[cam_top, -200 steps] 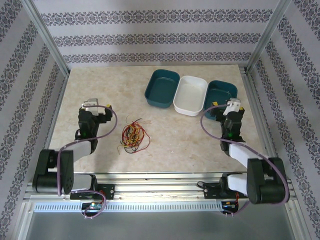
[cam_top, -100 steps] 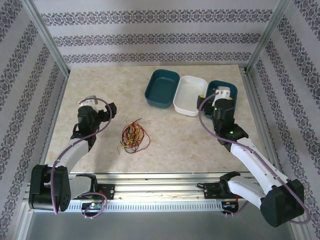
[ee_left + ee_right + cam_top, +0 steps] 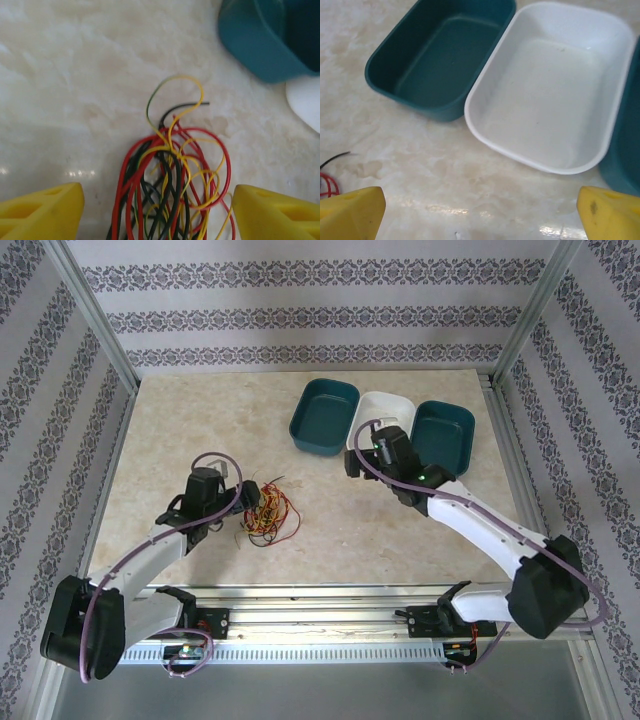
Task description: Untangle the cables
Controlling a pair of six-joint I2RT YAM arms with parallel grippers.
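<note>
Both grippers stand with fingers apart. From above, the cables [image 3: 268, 512] are a bundle touching the left gripper [image 3: 244, 506]; its wrist camera separates red, yellow and black strands lying unclamped between the fingers. The right gripper [image 3: 480, 215] faces a white tray [image 3: 485, 107].

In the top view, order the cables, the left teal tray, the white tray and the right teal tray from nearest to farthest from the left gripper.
1. cables, just right of the left gripper
2. left teal tray, behind, rightward
3. white tray, middle of row
4. right teal tray, far right
</note>
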